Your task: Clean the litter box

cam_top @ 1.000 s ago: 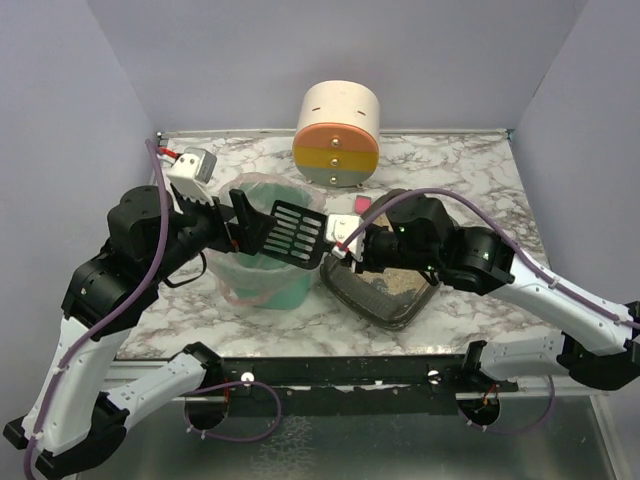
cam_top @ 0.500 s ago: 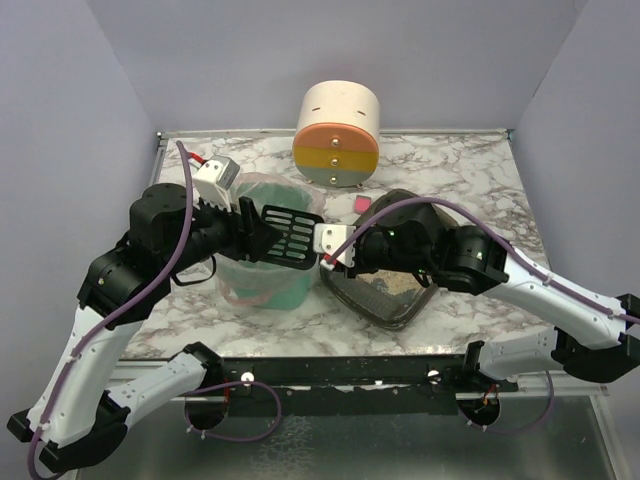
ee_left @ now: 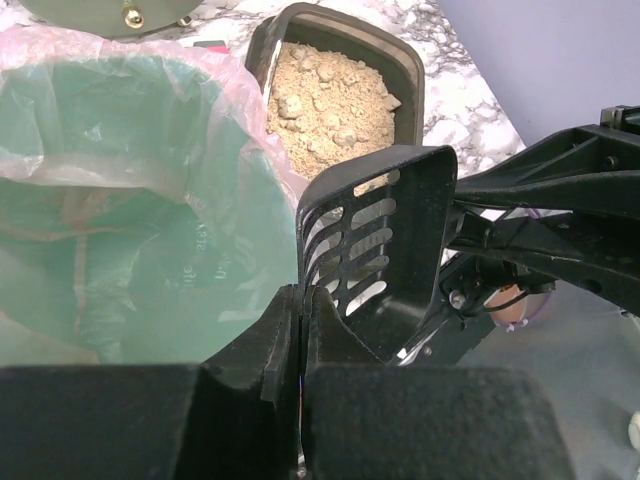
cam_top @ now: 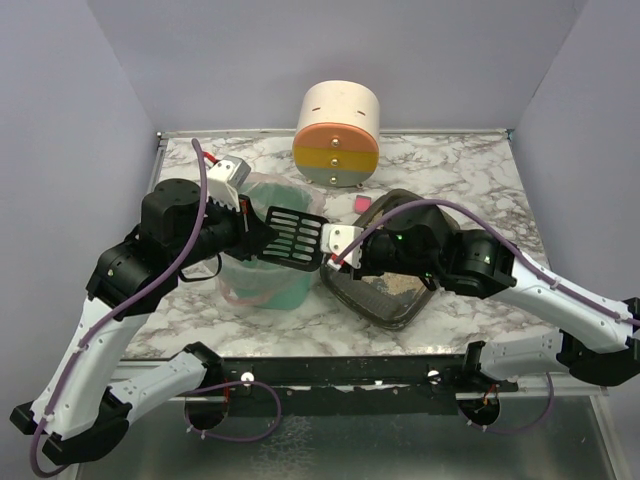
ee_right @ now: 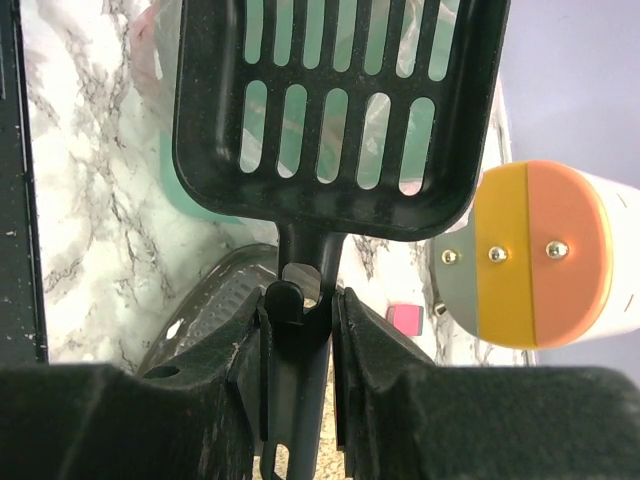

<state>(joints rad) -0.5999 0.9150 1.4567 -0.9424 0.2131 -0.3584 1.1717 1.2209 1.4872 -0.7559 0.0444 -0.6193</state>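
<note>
From above, the right gripper [cam_top: 335, 245] clamps the handle of the black slotted plastic scoop [cam_top: 298, 238] over the green bag-lined plastic bin [cam_top: 262, 285]. The shallow dark grey litter box [cam_top: 350, 295] sits just beside the bin.
Left wrist: the left gripper [ee_left: 300, 330] is closed tight at the scoop's rim, and the box holds clumps.
Right wrist: the scoop is empty, so scooping is likely unfinished.

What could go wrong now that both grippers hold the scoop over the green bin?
1. The right gripper clamps the scoop by its handle and the left gripper seems shut on its rim; uneven pulls could twist it loose.
2. The bin has a thin bag liner just beside the left gripper; it might snag.
</note>
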